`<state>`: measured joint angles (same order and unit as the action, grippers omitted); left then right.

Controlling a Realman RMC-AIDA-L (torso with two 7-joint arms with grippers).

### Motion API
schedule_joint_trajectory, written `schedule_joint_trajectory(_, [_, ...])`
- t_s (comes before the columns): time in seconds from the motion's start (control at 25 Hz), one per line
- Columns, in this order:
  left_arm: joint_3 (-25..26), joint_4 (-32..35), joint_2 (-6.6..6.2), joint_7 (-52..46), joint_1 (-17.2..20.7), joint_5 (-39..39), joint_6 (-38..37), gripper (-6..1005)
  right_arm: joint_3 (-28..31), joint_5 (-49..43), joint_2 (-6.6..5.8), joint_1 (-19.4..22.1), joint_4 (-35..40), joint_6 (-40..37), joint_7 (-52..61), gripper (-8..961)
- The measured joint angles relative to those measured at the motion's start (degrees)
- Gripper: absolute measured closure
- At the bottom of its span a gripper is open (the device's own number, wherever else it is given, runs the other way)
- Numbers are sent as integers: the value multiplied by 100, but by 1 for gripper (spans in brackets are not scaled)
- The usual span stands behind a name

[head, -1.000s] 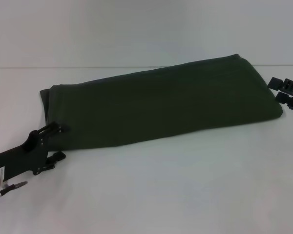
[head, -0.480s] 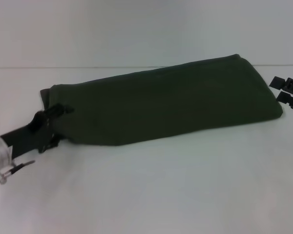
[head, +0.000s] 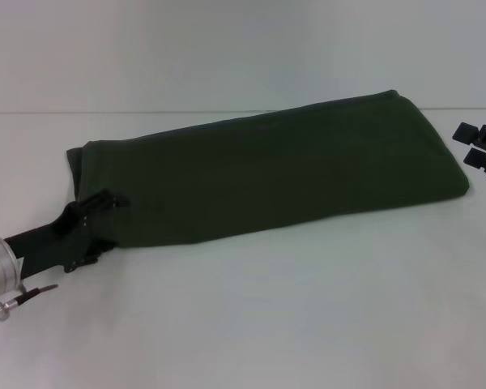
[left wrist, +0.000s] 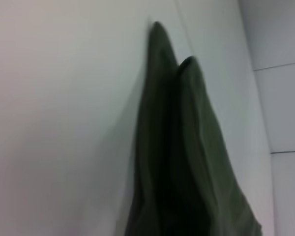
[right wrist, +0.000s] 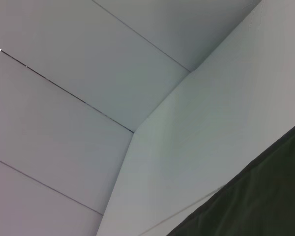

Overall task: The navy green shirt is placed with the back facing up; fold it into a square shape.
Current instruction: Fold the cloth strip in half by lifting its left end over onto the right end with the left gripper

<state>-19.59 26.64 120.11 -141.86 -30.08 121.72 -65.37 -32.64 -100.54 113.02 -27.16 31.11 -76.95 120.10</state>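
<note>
Green shirt (head: 267,174) lengthwise left-right, mid-table.

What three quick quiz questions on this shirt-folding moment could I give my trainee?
1. True or false: the shirt is already folded into a long narrow band on the table.
2. Which end effector is at the shirt's near-left corner? A) left B) right C) neither
3. Fill in: the right end effector sits beside the shirt's ____ end, apart from the cloth.

Key:
1. True; it lies as a long strip, not yet square.
2. A; the left end effector has one finger above the corner and one below it.
3. Right.
</note>
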Motion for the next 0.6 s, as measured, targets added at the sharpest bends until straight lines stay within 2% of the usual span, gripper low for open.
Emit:
schedule_joint_trajectory(0.24, [1,86,-23,-260,-17,239,-148,68,-3,0,-6,-9,0,4,2,101])
schedule_joint_trajectory(0.4, [26,82,-23,-299,-101,220,142,69,-6,0,-1,-23,0,5,7,101])
schedule_joint_trajectory(0.52, [51,58,21,-87,-219,58,435,69,7,-1,1,-22,0,6,11,102])
schedule_joint_trajectory(0.6, [55,56,37,150,-246,-101,360,69,27,-1,1,-17,0,4,12,102])
